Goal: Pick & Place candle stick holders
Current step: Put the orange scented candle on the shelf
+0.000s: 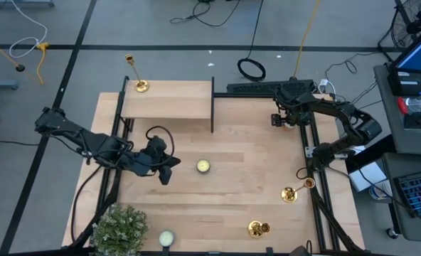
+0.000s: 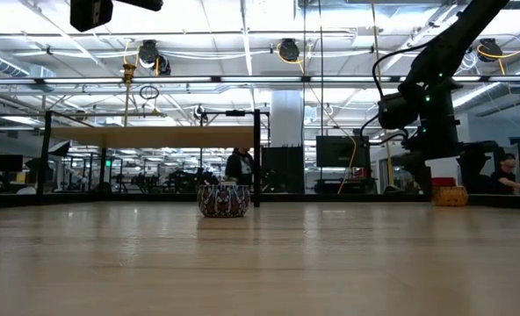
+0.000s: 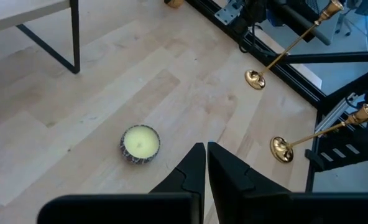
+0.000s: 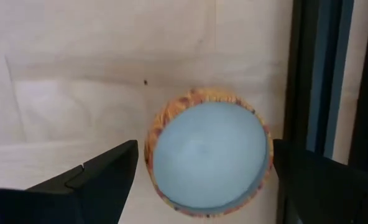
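So far, one holder [image 1: 141,85] placed on the raised shelf [image 1: 169,99] at the bench's back left — upright, gold stem leaning in the overhead view. Two more left on the bench [image 1: 239,178] near the right edge: one [image 1: 289,193] by the frame rail, another [image 1: 258,228] toward the front. Roughly a third done, by that count. Left claw [image 3: 206,163] hovering empty, fingers pressed nearly together, just beside the yellow candle [image 3: 140,144]. Right claw [image 4: 202,180] spread wide over a pale candle [image 4: 209,154] at the back right corner, holding nothing.
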